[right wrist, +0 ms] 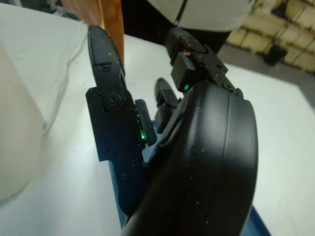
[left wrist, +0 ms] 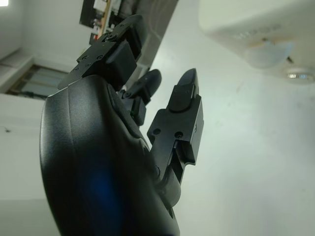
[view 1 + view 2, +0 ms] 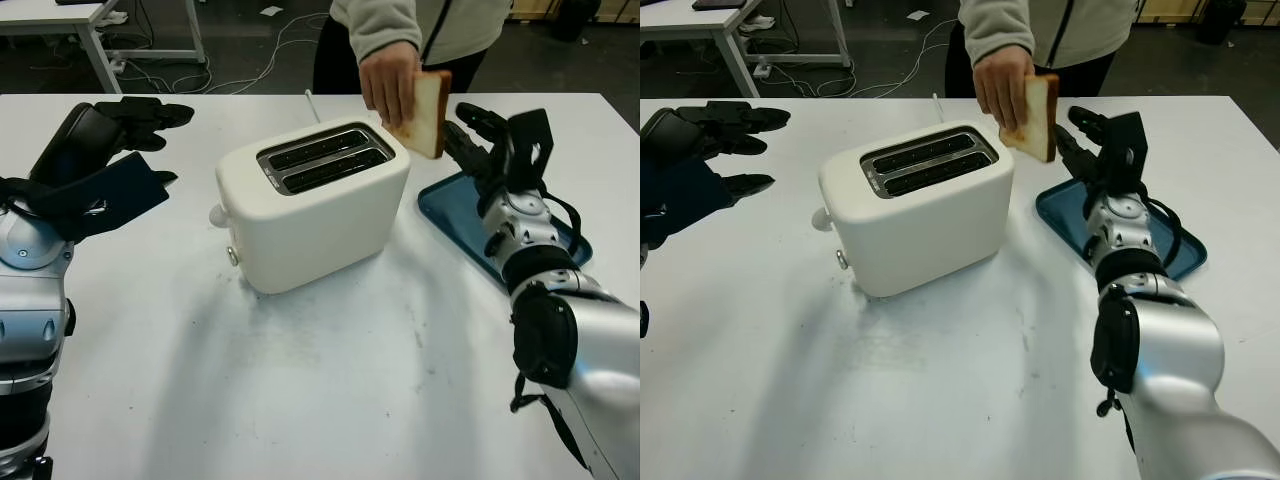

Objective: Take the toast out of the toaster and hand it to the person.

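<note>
Centre obstacle: toaster (image 3: pixel 312 203), upright on table (image 3: pixel 330 390).
Right side: blue tray (image 3: pixel 455 215) flat beside the toaster; right hand (image 3: pixel 478 135) above its far edge.
Far edge: person's hand (image 3: pixel 388 80) with toast (image 3: pixel 425 113).
Near zone: open tabletop.
Left side: left hand (image 3: pixel 125 135), open, well apart from toaster.

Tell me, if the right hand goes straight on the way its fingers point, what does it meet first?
Most likely the toast, held by the person's hand just beyond the right hand, which is open above the blue tray. Depth is unclear, so the fingers might pass beside it.
</note>
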Controlling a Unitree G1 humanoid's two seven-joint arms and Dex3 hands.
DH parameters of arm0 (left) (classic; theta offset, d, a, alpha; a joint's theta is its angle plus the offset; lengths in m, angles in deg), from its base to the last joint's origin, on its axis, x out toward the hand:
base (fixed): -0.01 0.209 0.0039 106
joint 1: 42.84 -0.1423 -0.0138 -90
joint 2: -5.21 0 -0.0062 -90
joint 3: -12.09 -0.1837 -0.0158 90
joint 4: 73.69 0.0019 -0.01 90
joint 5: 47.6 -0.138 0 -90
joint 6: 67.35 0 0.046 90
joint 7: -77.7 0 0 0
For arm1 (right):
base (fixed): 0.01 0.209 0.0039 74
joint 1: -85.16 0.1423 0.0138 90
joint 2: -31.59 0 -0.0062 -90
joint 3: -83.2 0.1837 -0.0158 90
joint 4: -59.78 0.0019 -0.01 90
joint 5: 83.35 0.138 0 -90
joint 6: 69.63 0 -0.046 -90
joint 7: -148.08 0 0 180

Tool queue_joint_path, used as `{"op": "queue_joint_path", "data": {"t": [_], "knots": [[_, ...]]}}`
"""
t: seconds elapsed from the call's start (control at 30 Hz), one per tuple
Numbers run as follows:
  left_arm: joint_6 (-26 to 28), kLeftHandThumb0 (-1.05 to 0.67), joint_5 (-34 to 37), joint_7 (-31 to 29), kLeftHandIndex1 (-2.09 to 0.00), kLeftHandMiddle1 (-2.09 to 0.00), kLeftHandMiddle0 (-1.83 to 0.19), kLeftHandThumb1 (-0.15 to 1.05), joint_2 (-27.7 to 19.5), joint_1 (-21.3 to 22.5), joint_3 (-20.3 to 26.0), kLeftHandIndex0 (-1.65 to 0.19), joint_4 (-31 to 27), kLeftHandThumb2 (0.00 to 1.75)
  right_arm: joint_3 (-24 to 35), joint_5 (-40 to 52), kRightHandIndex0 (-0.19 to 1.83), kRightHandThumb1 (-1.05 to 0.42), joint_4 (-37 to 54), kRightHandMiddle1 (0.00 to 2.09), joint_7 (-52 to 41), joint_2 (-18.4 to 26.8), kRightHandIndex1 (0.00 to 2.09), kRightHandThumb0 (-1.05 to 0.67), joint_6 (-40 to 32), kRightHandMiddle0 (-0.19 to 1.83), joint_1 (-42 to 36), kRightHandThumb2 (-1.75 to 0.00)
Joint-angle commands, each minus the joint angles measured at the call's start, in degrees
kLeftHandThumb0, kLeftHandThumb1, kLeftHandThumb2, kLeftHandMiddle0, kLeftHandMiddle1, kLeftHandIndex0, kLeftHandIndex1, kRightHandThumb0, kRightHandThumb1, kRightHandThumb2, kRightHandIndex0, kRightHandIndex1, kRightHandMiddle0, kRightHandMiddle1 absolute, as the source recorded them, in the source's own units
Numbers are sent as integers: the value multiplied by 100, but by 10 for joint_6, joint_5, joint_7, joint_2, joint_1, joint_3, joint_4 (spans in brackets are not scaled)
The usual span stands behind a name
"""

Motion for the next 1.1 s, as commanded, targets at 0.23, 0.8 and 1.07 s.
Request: {"op": "queue_joint_path", "data": {"t": [0.23, 0.8, 1.07], "knots": [[-12, 2, 6, 68, 0, -67, -28, 92, 77, -91, 24, -53, -71, 35, -47, 27, 20, -92, 352, 1, -71, -29, 3, -71, -18, 24, -228, -15], [-46, -11, 2, 157, 0, -69, -7, 92, 230, -220, -44, -33, -161, 51, -120, 12, 34, -92, 730, 3, -2, -120, 6, -84, -63, 36, -533, -19], [-83, -9, 5, 188, 0, -71, -2, 92, 277, -258, -73, -28, -130, 57, -130, 12, 33, -92, 708, 1, 15, -148, 5, -81, -47, 36, -555, -23]]}}
